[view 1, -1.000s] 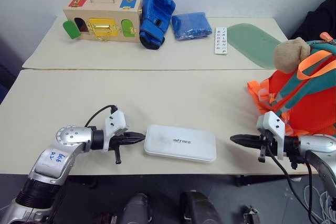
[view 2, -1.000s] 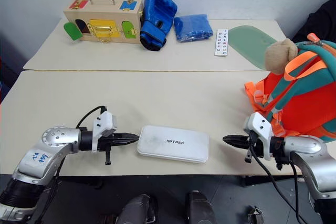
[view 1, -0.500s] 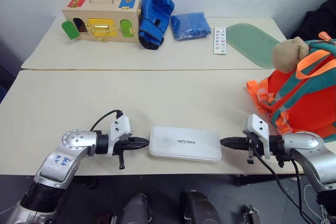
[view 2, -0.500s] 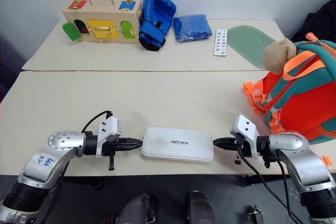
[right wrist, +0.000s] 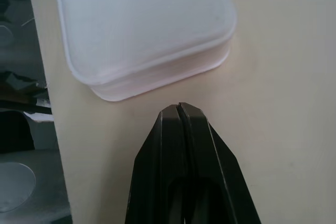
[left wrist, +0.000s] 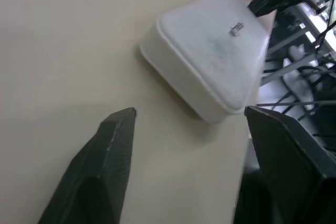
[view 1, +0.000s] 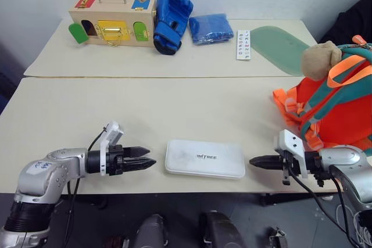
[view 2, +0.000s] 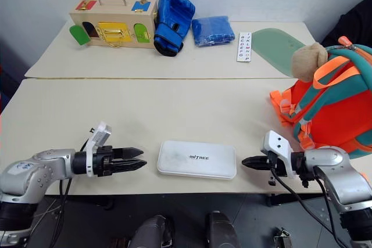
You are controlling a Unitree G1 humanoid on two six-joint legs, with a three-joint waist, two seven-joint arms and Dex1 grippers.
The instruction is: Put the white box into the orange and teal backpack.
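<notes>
Near the table's [view 1: 87, 114] front edge lies the white box [view 1: 204, 158], untouched. Left gripper [view 1: 145, 161] spread apart, right gripper [view 1: 256, 161] pressed together. At the right edge stands the orange and teal backpack [view 1: 334, 108].

soft, even light; wrist views blurring up close

diffuse room light is falling evenly over the bench [view 1: 174, 103], leaving only faint, short shadows under the white box [view 1: 204, 158] and no hard glare. the head views are staying sharp from edge to edge. in the left wrist view the end effector's fingers [left wrist: 107, 171] are looming dark and out of focus, and the box lettering is smearing.
</notes>
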